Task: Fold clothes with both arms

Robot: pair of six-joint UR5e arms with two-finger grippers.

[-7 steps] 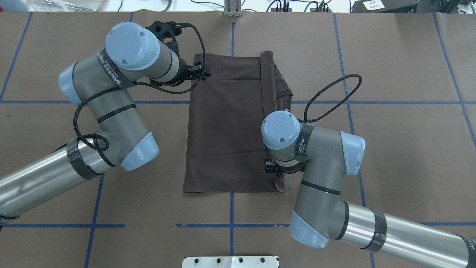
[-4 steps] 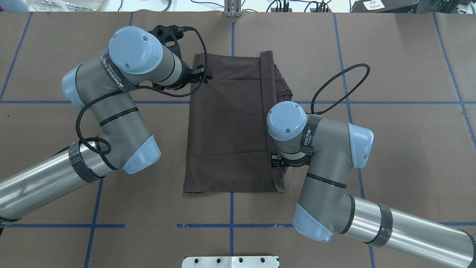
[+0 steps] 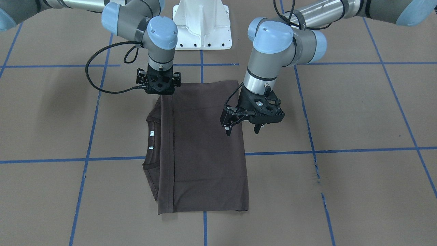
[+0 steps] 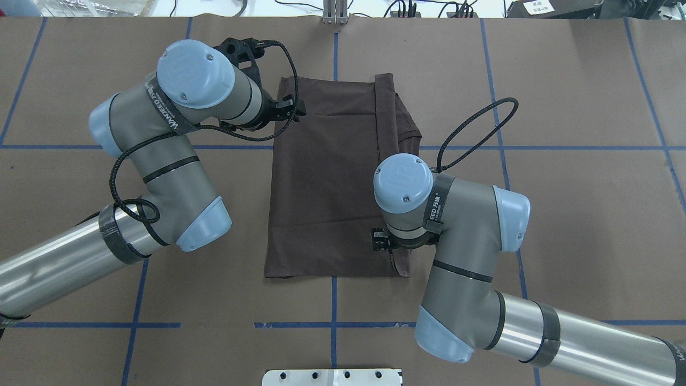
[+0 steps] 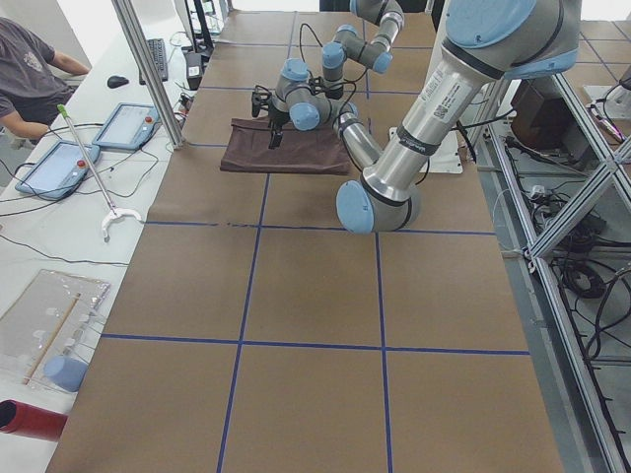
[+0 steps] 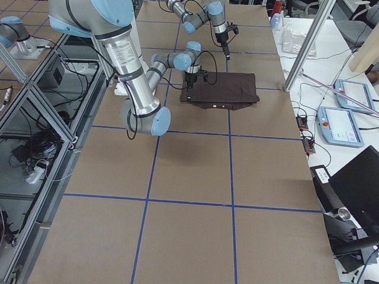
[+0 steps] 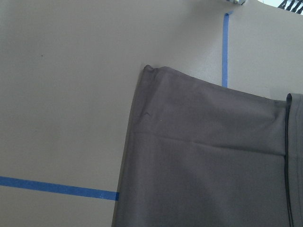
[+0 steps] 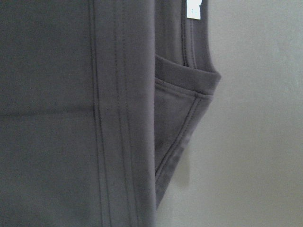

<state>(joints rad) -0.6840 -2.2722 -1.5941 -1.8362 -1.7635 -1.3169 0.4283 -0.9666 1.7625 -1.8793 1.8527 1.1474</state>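
**Two grippers over a folded T-shirt**

One dark brown-grey short-sleeved T-shirt (image 3: 205, 153) lay flat on the brown paper-covered table with blue tape lines (image 3: 341, 191). It was folded into a long rectangle in the middle of the front-facing frame, its near edge toward the bottom. Along the frame-left side, the round ribbed collar (image 3: 147, 143) and the small white neck label (image 3: 152, 133) showed beside a stitched hem running the length of the folded top layer.

Further back, at centre-right, the left arm's black two-finger gripper (image 3: 241, 132) hung above the shirt's frame-right edge. Its jaws were spread and empty, with one fingertip over the cloth and the other over bare paper.

Beyond that, at the shirt's far frame-left corner, the right arm's black two-finger gripper (image 3: 158, 83) pointed straight down. Its jaws were spread wide and empty. Its wrist camera looked closely at the collar and hem.

Farthest off, at top centre, stood the white metal pedestal base (image 3: 202, 27).
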